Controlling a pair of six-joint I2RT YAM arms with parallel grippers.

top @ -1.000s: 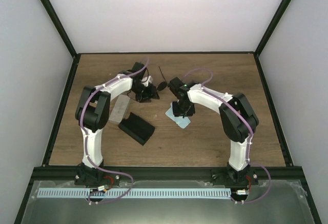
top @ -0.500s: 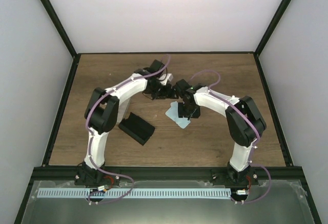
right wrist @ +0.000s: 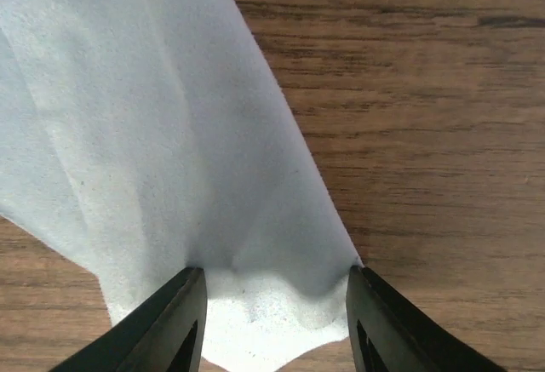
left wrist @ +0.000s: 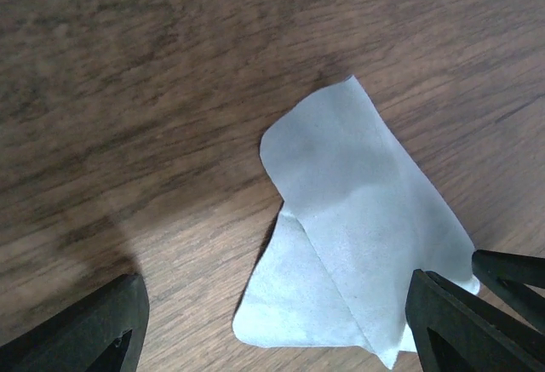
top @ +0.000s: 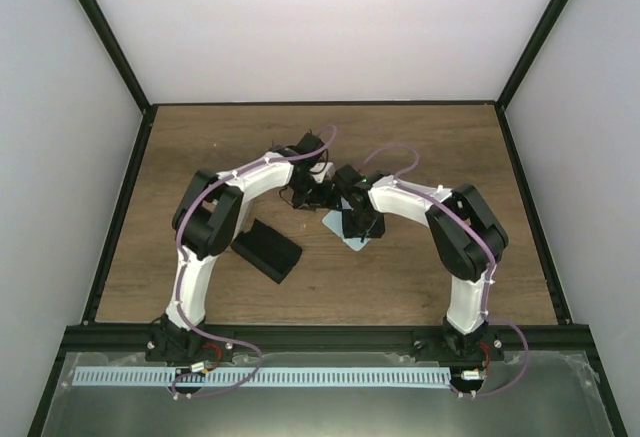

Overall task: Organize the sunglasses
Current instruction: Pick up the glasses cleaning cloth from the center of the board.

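Observation:
I cannot make out the sunglasses in any view; the two arms cover the middle of the table where they meet. My left gripper (top: pixel 318 189) hangs open and empty over a light blue cloth (left wrist: pixel 358 244), its fingers (left wrist: pixel 94 329) wide apart above the wood. My right gripper (top: pixel 352 219) is open and straddles the near edge of the same cloth (right wrist: pixel 153 134), which bunches up between its fingers (right wrist: pixel 170 321). The cloth also shows in the top view (top: pixel 345 232), partly under the right gripper.
A black oblong case (top: pixel 267 250) lies open on the wooden table (top: pixel 450 157), left of the cloth. Black frame posts and white walls ring the table. A dark finger tip (left wrist: pixel 511 274) of the other gripper shows at the right of the left wrist view.
My left arm has swung right from the back left to the cloth, now covering the clear case. My right gripper has shifted slightly and stays over the cloth.

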